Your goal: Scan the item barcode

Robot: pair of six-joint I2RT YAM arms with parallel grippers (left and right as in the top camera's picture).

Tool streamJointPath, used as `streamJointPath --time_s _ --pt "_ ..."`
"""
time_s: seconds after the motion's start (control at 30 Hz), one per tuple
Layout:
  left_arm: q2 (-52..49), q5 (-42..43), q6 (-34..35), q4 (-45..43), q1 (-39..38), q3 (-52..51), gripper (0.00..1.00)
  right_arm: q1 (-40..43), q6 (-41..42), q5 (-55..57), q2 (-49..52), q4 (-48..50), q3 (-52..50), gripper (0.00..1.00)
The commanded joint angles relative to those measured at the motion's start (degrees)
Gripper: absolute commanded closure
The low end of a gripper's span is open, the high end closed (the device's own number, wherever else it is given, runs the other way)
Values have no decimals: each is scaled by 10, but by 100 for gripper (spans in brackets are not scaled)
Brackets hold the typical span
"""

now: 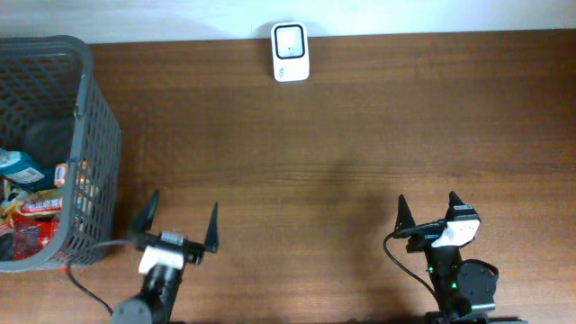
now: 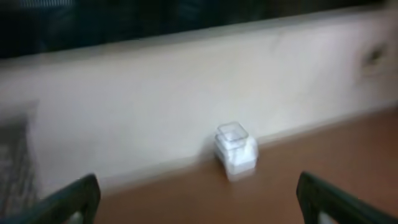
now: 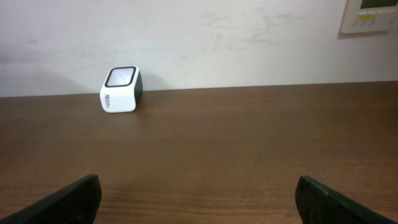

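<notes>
Your left hand sits at the near edge of the worktop, its two fingers spread wide and holding nothing. Your right hand rests at the near edge too, well apart from the left, and is likewise released, with bare wood between its fingers.

The scanner, a small white box with a dark-framed window on top, stands at the far edge of the worktop against the pale wall. It is well apart from both hands. In your right wrist view it shows sharply at far left; your left wrist view is blurred, but the scanner can be made out near the middle.

The packaged items lie in the grey mesh basket at the left edge, just beside your left hand. Red wrappers and something blue show through the mesh; no barcode can be made out.
</notes>
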State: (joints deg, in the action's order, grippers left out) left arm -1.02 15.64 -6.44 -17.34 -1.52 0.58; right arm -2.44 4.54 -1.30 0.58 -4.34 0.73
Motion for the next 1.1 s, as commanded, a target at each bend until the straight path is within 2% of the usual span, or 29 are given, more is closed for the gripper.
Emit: streamJointPath --time_s 0.0,0.03,0.07,0.13,0.23,0.3,0.33,0.37,0.47,0.5,0.57,0.63,0.73,0.93,1.03,1.07 --pt "6 105 -3 -127 2 0 1 -1 2 5 -4 -2 -4 2" --pt "6 105 -4 -193 2 2 1 -1 2 5 -4 -2 -4 2" --pt "5 102 -3 -213 2 8 1 -1 2 5 -4 -2 -4 2" --pt "-5 101 -3 -195 2 53 1 -1 2 5 -4 -2 -4 2" --pt "-75 101 -4 -30 2 188 1 -1 2 5 -4 -2 -4 2" --pt "-165 108 -8 92 2 294 1 -1 2 5 -4 -2 -4 2" --pt "-229 148 -10 146 2 352 1 -1 2 5 -4 -2 -4 2" --pt "-275 209 -10 162 2 384 1 -1 2 5 -4 -2 -4 2" --pt "-368 366 -10 110 2 407 1 -1 2 5 -4 -2 -4 2" --pt "-393 392 -8 80 2 407 1 -1 2 5 -4 -2 -4 2" --pt "-439 397 63 56 2 423 1 -1 2 5 -4 -2 -4 2" --pt "-491 418 73 116 2 472 1 -1 2 5 -4 -2 -4 2" --pt "-577 418 33 273 2 579 1 -1 2 5 -4 -2 -4 2" --pt "-612 413 37 277 2 596 1 -1 2 5 -4 -2 -4 2" --pt "-612 269 57 355 2 656 1 -1 2 5 -4 -2 -4 2" --pt "-614 196 56 416 2 692 1 -1 2 5 -4 -2 -4 2"
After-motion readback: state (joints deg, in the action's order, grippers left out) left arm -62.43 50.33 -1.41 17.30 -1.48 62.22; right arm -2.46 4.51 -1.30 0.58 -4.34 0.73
